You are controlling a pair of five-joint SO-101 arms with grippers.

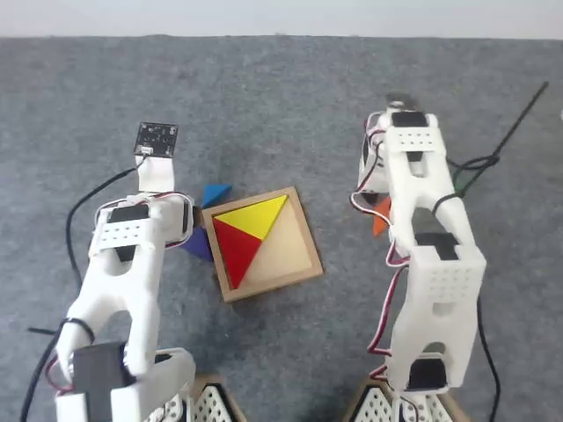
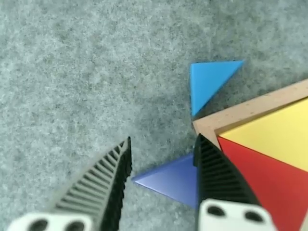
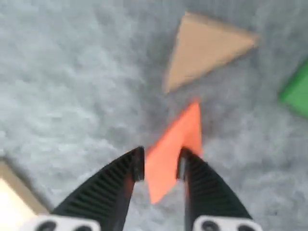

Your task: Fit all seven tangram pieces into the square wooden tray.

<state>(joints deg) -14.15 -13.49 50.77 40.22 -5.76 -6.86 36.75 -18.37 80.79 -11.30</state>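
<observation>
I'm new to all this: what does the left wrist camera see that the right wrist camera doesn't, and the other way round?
Left wrist view: a light blue triangle, a dark blue piece at the open left end effector, and the yellow triangle and red triangle lying in the wooden tray. Right wrist view: the right end effector partly open around an orange piece, with a tan triangle and a green piece beyond it. Shared: the grey carpet and a corner of the wooden tray.
</observation>
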